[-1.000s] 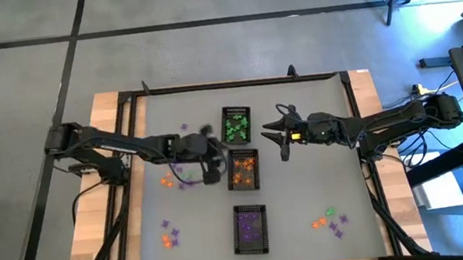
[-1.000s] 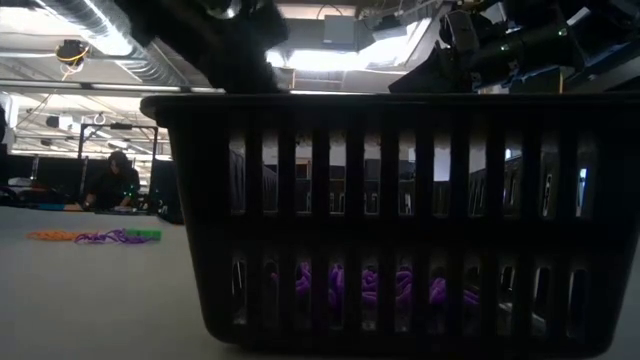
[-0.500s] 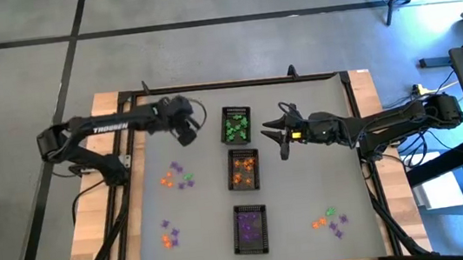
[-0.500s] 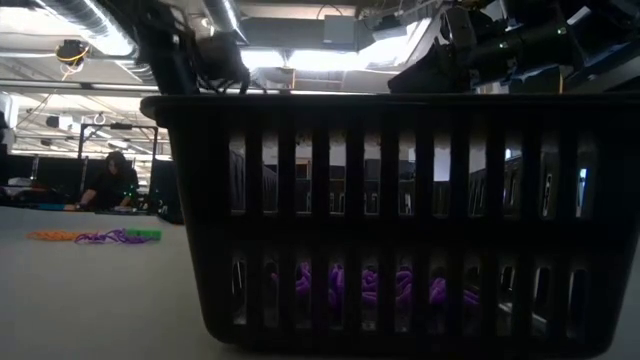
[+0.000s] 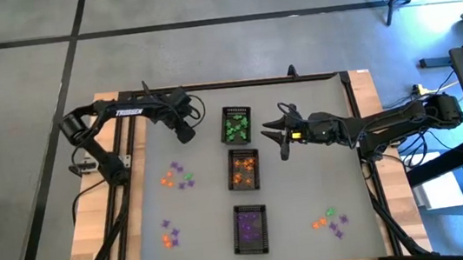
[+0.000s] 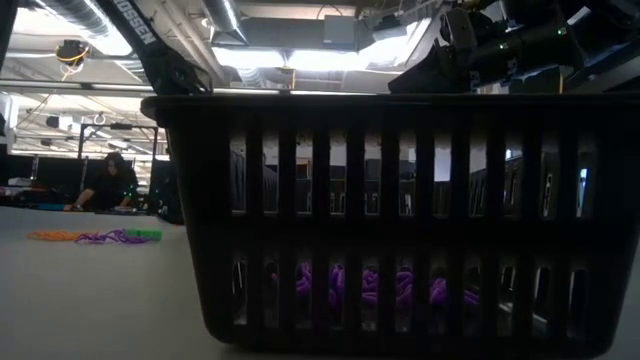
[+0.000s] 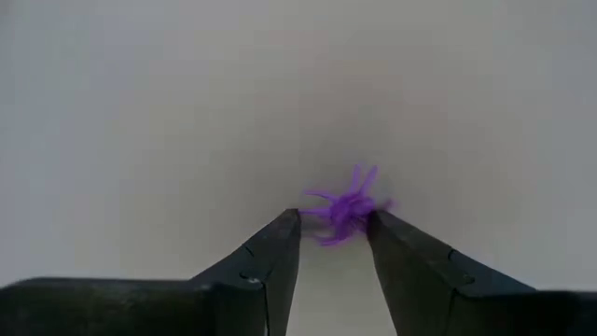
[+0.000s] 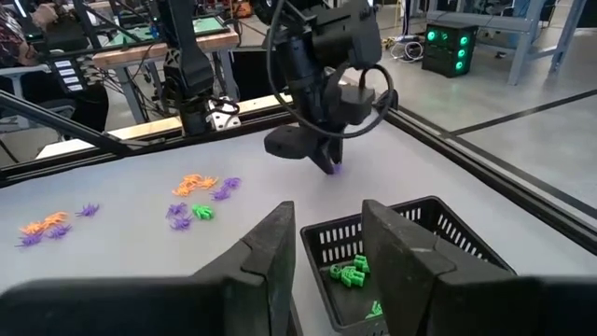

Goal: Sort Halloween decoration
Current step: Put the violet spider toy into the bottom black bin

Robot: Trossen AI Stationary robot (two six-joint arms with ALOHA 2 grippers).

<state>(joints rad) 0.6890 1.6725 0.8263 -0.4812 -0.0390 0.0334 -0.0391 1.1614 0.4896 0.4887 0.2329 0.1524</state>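
The Halloween decoration is tiny orange, green and purple trinkets. Loose clusters lie on the table at left [image 5: 175,176], near left [image 5: 169,235] and near right [image 5: 329,219]. One purple spider [image 7: 347,205] lies at the far left. My left gripper [image 7: 334,226] points down over it, open, a fingertip on either side. Three black mesh trays stand in a row: green [image 5: 236,126], orange [image 5: 244,169], purple [image 5: 251,228]. My right gripper [image 5: 281,133] hangs open right of the green tray with nothing in it. My left gripper comes from above, pointing down, with the purple spider [image 8: 334,169] lying on the table between its fingertips. One fingertip [image 7: 378,224] stands right at the spider's legs. Whether it touches them I cannot tell.
The low view is filled by the purple tray's wall [image 6: 400,220], with purple trinkets [image 6: 370,285] inside. A black frame [image 5: 235,84] rims the table. A person [image 6: 110,185] sits far behind. Bare table lies between the trays and the near-right cluster.
My left gripper has swung from beside the orange tray toward the table's far edge and a little left. It has sunk and tipped to point down over the purple spider. Its fingers have kept the same gap.
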